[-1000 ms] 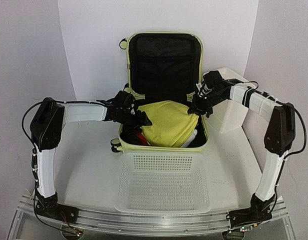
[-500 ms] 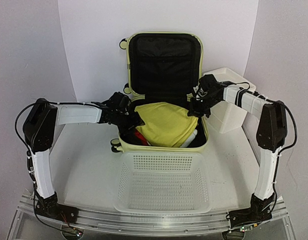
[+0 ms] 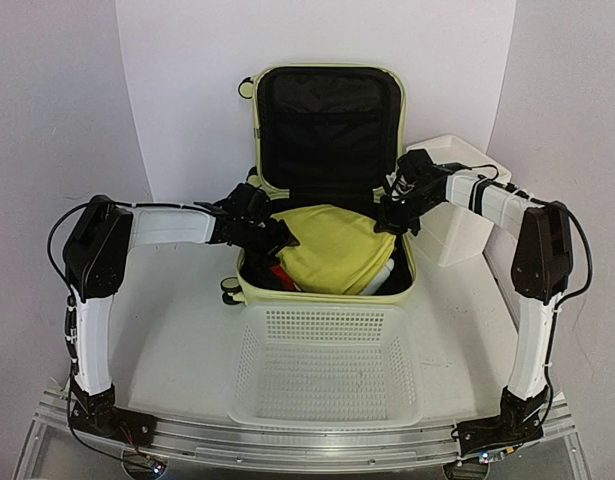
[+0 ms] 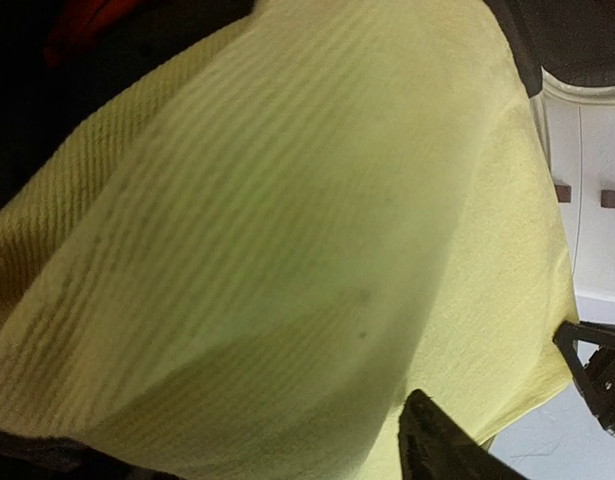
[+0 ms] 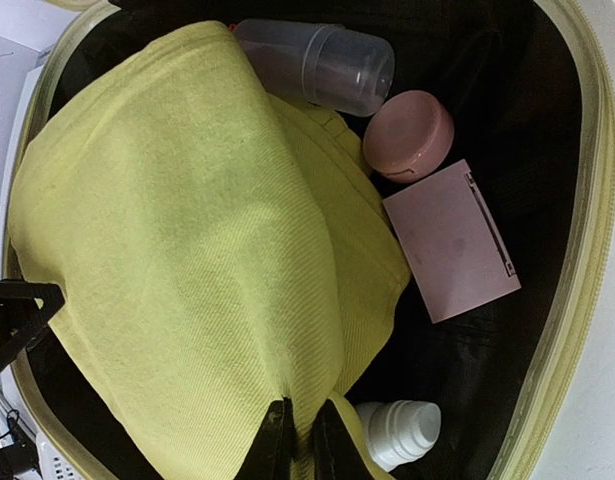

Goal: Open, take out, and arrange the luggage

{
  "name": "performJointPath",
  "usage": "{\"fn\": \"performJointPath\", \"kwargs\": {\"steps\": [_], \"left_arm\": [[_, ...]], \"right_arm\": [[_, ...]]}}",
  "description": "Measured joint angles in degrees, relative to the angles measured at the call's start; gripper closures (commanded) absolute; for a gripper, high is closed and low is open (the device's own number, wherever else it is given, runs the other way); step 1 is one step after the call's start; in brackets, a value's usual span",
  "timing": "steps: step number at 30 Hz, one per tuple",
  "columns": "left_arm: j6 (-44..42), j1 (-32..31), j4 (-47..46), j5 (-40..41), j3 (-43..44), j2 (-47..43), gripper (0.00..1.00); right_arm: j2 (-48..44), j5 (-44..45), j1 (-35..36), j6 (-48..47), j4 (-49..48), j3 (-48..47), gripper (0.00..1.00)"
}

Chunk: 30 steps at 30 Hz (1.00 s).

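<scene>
The luggage [image 3: 327, 294], a pale yellow-green hard-shell suitcase, lies open with its black-lined lid [image 3: 329, 125] standing upright at the back. A yellow cloth [image 3: 337, 245] mounds over the contents. My right gripper [image 5: 299, 440] is shut on a fold of this cloth [image 5: 187, 250] at the case's right side [image 3: 392, 222]. My left gripper [image 3: 279, 238] is at the cloth's left edge. The cloth [image 4: 287, 220] fills the left wrist view. The left jaws stand apart, and only one fingertip [image 4: 432, 440] shows.
Beside the cloth lie a clear bottle [image 5: 317, 65], a round pink case [image 5: 407, 133], a flat pink pouch [image 5: 452, 240] and a white bottle [image 5: 397, 432]. Something red [image 3: 278, 272] shows at the left. A white mesh basket [image 3: 327, 405] stands in front, a white drawer box [image 3: 457, 215] to the right.
My right arm has drawn in closer to the case's right rim, still pinching the cloth. The left gripper pulled slightly left, then came back to the cloth's left edge.
</scene>
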<state>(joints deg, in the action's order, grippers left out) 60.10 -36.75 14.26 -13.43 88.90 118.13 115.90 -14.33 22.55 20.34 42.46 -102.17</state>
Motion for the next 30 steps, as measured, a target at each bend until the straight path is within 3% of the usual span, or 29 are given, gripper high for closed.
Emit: {"fn": "performJointPath", "kwargs": {"steps": [1,3,8,11,12,14,18,23,30], "left_arm": [[0.46,0.00,-0.15,-0.04,0.02,0.22,0.23],[1.27,0.02,-0.39,-0.11,0.02,0.48,0.33],[3.17,0.04,-0.26,0.11,-0.35,0.50,0.71],[3.52,-0.07,-0.61,0.00,-0.35,0.52,0.97],[3.23,-0.11,-0.68,0.11,-0.24,0.52,1.00],[2.27,-0.20,-0.26,0.50,0.13,0.52,1.00],[-0.31,-0.37,0.94,2.14,0.79,0.11,1.00],[-3.15,-0.96,2.73,4.94,-0.11,-4.20,1.00],[-3.34,-0.87,4.09,7.52,-5.95,-18.08,1.00]], "right_arm": [[0.00,-0.04,0.00,0.02,-0.04,0.00,0.91],[0.00,-0.11,0.00,0.02,-0.20,0.00,0.91],[0.02,-0.24,0.00,0.02,-0.44,0.00,0.90],[0.15,-0.61,0.00,0.02,-1.01,0.00,0.81],[0.24,-0.63,0.00,0.13,-1.18,0.00,0.75],[0.42,-0.55,0.00,-0.37,-1.60,0.00,0.52],[0.48,0.28,0.00,-1.46,-2.19,0.02,0.27],[0.48,0.17,0.00,-3.63,-3.23,0.46,0.20],[0.46,-4.28,0.02,-4.07,-4.74,1.22,0.11]]}}
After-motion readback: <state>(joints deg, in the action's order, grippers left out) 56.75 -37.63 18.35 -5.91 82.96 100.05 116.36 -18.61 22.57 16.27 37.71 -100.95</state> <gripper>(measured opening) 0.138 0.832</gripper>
